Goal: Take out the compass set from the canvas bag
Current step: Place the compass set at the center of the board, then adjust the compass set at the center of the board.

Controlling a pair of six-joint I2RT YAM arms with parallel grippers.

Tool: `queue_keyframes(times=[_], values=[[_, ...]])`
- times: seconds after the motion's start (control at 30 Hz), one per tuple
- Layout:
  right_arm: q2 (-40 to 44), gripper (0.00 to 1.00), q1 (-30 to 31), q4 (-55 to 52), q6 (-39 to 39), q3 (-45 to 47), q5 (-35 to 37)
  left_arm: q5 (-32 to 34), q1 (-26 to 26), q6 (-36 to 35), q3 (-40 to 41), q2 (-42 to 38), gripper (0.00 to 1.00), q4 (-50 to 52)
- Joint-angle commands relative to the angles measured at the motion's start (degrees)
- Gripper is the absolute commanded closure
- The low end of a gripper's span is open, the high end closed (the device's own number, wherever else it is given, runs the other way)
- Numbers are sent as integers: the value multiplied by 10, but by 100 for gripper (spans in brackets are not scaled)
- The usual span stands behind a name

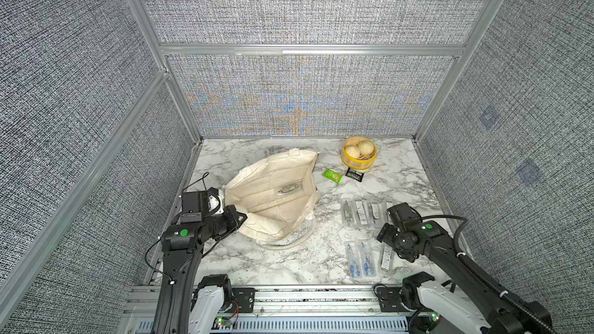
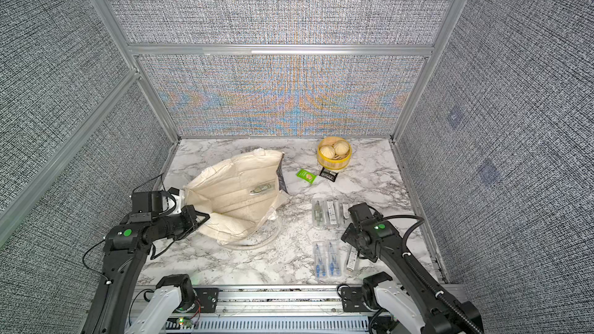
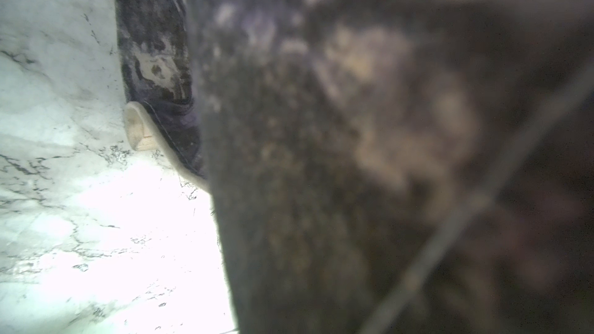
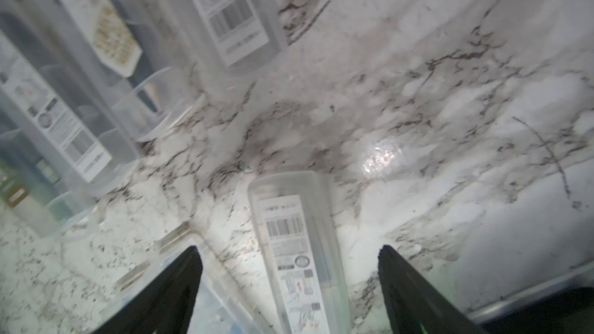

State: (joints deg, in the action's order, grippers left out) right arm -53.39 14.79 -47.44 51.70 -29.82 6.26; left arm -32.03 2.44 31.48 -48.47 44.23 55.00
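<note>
On the left side of the table: the left gripper [image 1: 221, 202] is pinched together on the near-left rim of the canvas bag [image 1: 273, 200], holding the mouth open toward the camera head in both top views.
Bag interior: one compass set [image 1: 289, 190] in a clear case lies on the cream lining toward the bag's far right wall, well apart from the left gripper's fingers.
Bag outside: the left wrist view shows the dark printed outer panel [image 3: 154, 59] and a pale loop handle [image 3: 136, 128] resting on the marble table [image 3: 64, 187]; most of that view is blurred cloth pressed close to the lens.
Table middle: a green packet [image 1: 332, 176] and a black packet [image 1: 354, 175] lie just in front of the yellow steamer basket [image 1: 358, 158].
Right side of the table: a row of clear cases [image 1: 363, 212] lies beyond two blue-tipped cases [image 1: 360, 258].
Right gripper [image 4: 291, 284]: fingers [image 4: 173, 287] spread wide apart, straddling a clear case [image 4: 294, 252] that lies flat on the marble between them, touching neither that I can see.
Top views versus wrist: in a top view that case [image 2: 352, 260] is half hidden under the right arm; only the right wrist view shows the gap on each side.
</note>
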Motion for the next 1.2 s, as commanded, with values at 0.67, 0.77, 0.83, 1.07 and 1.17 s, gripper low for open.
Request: queue_keyframes(times=[0.67,0.77,0.83,1.07,1.17], values=[[-73,16,-18,61,-54,-13,-84,-6,1,-10,-2,-4,100,-11],[-31,21,-12,-1,-99,-92,-75,-5,2,-7,0,-4,100,-7],[3,24,16,-14,-157,-163,-88,-5,1,-5,3,-2,100,-4],[-83,35,249,52,-405,-412,-77,3,0,-14,-10,1,100,38],[-196,46,368,72,-574,-504,-55,7,-1,-25,-10,1,100,58]])
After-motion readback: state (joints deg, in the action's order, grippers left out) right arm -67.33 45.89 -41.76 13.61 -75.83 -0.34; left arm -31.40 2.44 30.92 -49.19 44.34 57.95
